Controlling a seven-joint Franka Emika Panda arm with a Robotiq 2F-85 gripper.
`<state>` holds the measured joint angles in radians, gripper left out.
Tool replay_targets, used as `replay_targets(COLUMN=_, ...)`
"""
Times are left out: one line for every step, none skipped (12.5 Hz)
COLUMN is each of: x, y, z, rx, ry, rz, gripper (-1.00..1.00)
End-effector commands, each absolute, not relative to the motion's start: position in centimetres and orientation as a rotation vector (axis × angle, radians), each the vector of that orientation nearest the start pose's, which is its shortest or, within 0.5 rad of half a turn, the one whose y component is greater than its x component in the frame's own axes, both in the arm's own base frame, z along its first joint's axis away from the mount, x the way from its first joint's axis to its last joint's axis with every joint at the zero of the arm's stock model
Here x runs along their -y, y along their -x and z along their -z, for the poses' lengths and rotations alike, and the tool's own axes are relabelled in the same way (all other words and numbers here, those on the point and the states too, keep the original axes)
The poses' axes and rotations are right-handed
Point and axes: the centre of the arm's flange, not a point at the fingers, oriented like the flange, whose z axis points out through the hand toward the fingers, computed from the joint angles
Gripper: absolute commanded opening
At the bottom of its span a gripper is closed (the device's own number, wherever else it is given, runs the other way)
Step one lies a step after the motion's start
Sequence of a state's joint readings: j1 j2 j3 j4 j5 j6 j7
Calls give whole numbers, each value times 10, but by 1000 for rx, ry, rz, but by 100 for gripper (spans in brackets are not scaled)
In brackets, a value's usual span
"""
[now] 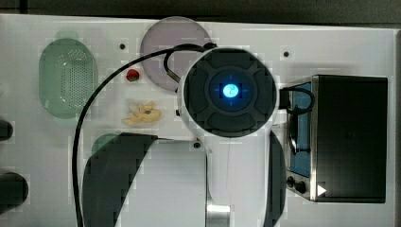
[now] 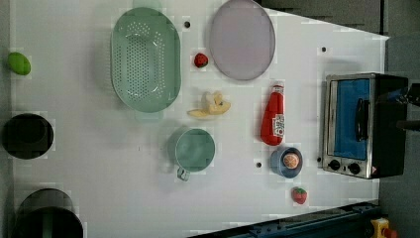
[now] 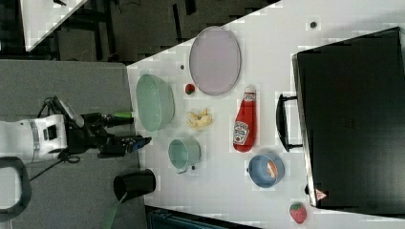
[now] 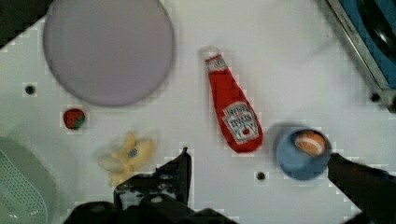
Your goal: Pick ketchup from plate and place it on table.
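The ketchup (image 2: 274,116), a slim red bottle with a white cap and label, lies flat on the white table (image 2: 99,188) with its cap toward the plate. The pale lilac plate (image 2: 241,39) is bare, and the bottle sits just off its rim. The wrist view looks down on the ketchup (image 4: 233,114) and the plate (image 4: 108,49). My gripper (image 4: 259,155) hangs high above them, open, with nothing between its fingers (image 4: 183,163). In the right view the gripper (image 3: 129,131) sits beyond the table's edge. In the top view my arm hides the bottle; part of the plate (image 1: 161,42) shows.
A toaster oven (image 2: 359,124) stands beside the bottle, and a blue bowl (image 2: 287,161) holding an orange piece sits by its base. A banana peel (image 2: 212,105), a strawberry (image 2: 200,60), a green colander (image 2: 145,58) and a green mug (image 2: 194,149) lie across the table.
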<state>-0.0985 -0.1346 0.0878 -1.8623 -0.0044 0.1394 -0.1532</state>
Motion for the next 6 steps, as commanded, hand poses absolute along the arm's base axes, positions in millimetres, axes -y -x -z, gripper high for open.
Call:
replay_targets(x=15, y=-511, z=-597, rx=-1109, ry=2966, rz=-74, gripper=100)
replay_targets(x=15, y=-509, z=-596, rx=-1111, ry=2970, rz=-99, gripper=100)
replay_targets(x=15, y=-508, z=-595, rx=-1111, ry=2972, rz=-107, gripper=100)
replay_targets(x=15, y=-510, z=-595, rx=-1111, ry=2971, rz=-102, gripper=100)
replay_targets(x=15, y=-510, z=-594, rx=-1111, ry=2971, rz=-104, gripper=100)
replay_targets(x=15, y=-510, z=-593, rx=-1111, ry=2971, rz=-107, gripper=100)
